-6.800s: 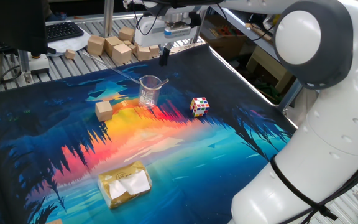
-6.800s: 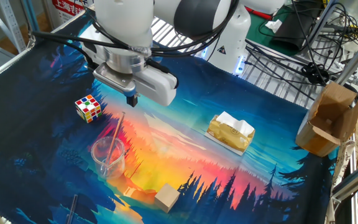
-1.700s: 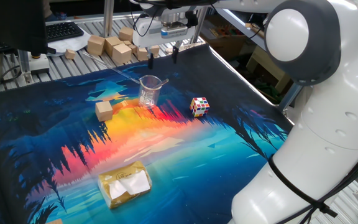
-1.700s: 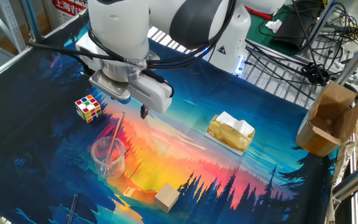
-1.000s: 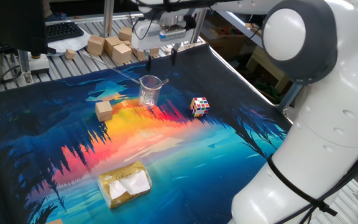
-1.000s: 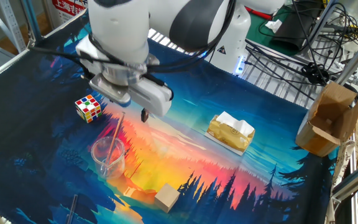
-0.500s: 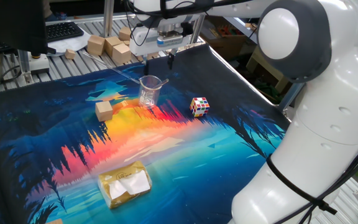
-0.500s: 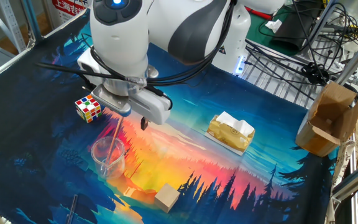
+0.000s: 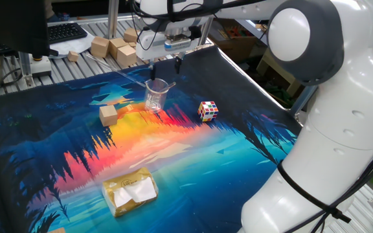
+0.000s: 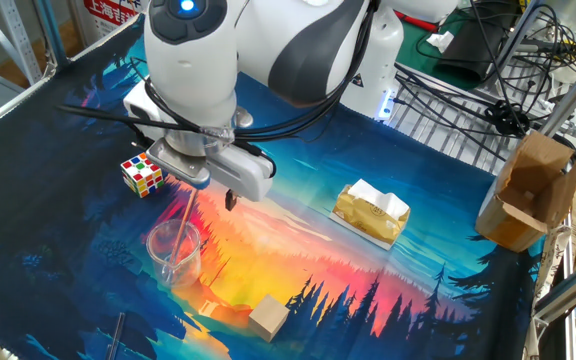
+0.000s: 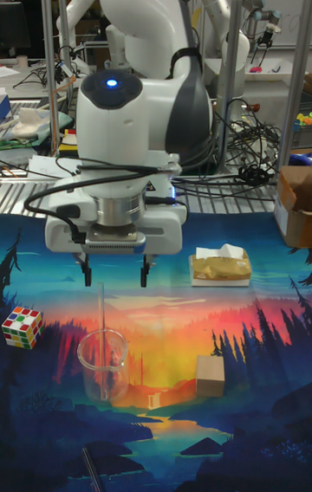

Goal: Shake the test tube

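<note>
Claw (image 11: pixel 115 272) spread wide, empty, fingers pointing down, hovering upper centre of the tall fixed view, above the top of the test tube (image 11: pixel 102 332). Fingertips (image 11: pixel 87 275) apart from the tube; no contact seen. Test tube standing tilted inside the beaker (image 11: pixel 103 366), its upper end poking well above the rim, centre-left of frame. Beaker upright on the printed mat (image 11: pixel 260 405) covering the bench. Colour cube (image 11: pixel 21 326) at the left edge, well apart from the beaker. Wooden block (image 11: pixel 209 375) right of the beaker, near it. Yellow packet (image 11: pixel 220 267) further up-right, near the mat's far edge. More wooden blocks (image 9: pixel 115 48) off the mat, upper left in one fixed view.
</note>
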{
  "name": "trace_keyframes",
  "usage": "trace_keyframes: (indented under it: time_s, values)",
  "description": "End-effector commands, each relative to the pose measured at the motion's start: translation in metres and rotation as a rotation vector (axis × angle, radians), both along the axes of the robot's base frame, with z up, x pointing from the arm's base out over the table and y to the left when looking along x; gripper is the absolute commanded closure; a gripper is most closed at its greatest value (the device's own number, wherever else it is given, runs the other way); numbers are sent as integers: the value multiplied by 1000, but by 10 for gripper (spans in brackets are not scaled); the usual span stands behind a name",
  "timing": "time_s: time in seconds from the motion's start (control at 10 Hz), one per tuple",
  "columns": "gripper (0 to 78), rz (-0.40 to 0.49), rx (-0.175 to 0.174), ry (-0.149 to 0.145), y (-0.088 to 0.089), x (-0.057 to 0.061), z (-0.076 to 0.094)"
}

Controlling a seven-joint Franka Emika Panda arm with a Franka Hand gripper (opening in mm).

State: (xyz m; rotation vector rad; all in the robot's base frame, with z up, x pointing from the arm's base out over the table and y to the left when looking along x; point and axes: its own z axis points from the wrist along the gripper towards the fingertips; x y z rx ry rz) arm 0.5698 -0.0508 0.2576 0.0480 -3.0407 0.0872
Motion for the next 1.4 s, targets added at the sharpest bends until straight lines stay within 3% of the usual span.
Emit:
trace_keyframes:
  time_s: [0.1,0.3,1.4]
  values:
    - [1,4,0,-11,-1,-2,-4]
    - [1,8,3,-39,-4,-8,-17]
    - [1,16,19,-34,-5,-2,-31]
